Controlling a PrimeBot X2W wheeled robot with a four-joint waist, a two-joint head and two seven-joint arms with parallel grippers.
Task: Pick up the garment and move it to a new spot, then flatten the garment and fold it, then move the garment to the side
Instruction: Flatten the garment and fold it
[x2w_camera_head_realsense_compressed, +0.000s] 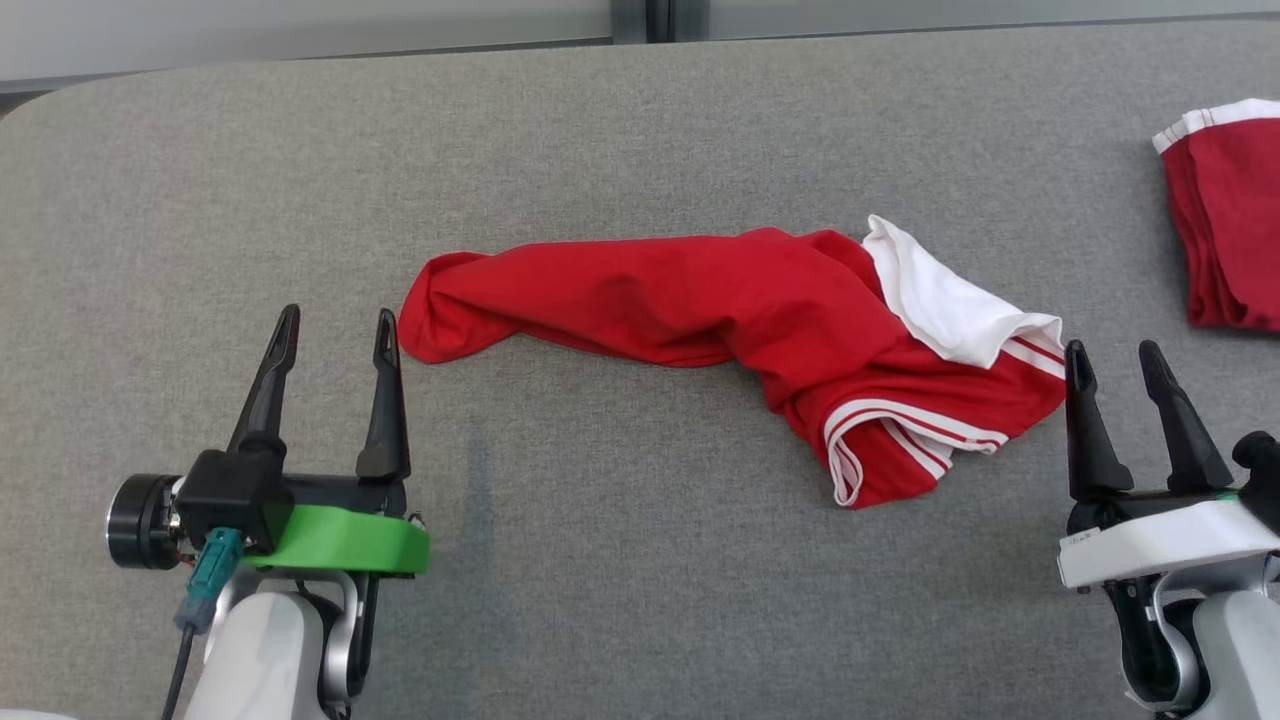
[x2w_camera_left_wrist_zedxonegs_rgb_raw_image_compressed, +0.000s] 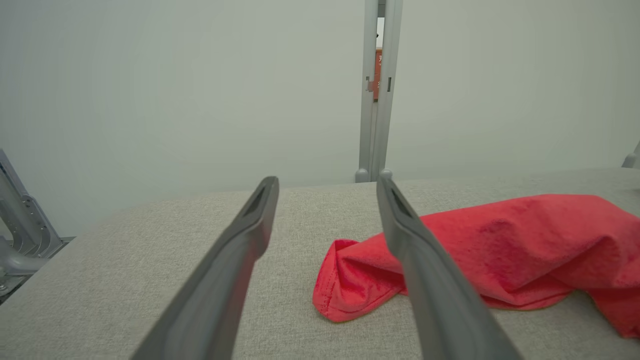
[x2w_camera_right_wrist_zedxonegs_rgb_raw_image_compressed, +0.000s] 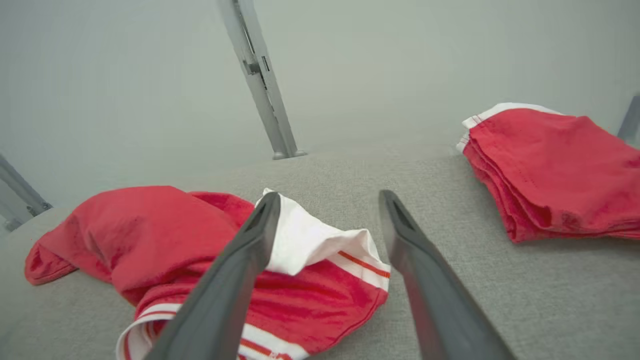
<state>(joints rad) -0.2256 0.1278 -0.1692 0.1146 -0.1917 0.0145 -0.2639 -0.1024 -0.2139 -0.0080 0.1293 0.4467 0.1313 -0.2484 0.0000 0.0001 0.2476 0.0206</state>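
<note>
A crumpled red garment (x2w_camera_head_realsense_compressed: 700, 300) with white stripes and a white inner part lies across the middle of the grey table (x2w_camera_head_realsense_compressed: 620, 560). Its narrow red end (x2w_camera_left_wrist_zedxonegs_rgb_raw_image_compressed: 360, 280) points toward my left gripper (x2w_camera_head_realsense_compressed: 338, 335), which stands open just left of it, touching nothing. My right gripper (x2w_camera_head_realsense_compressed: 1112, 362) is open as well, just right of the garment's striped white end (x2w_camera_right_wrist_zedxonegs_rgb_raw_image_compressed: 320, 240), with nothing between its fingers. In the right wrist view the garment (x2w_camera_right_wrist_zedxonegs_rgb_raw_image_compressed: 150, 235) lies left of and under the left finger (x2w_camera_right_wrist_zedxonegs_rgb_raw_image_compressed: 235, 270).
A folded stack of red clothes with white trim (x2w_camera_head_realsense_compressed: 1225, 215) lies at the table's far right edge, seen also in the right wrist view (x2w_camera_right_wrist_zedxonegs_rgb_raw_image_compressed: 550, 170). A pale wall with a grey post (x2w_camera_left_wrist_zedxonegs_rgb_raw_image_compressed: 377, 90) stands behind the table.
</note>
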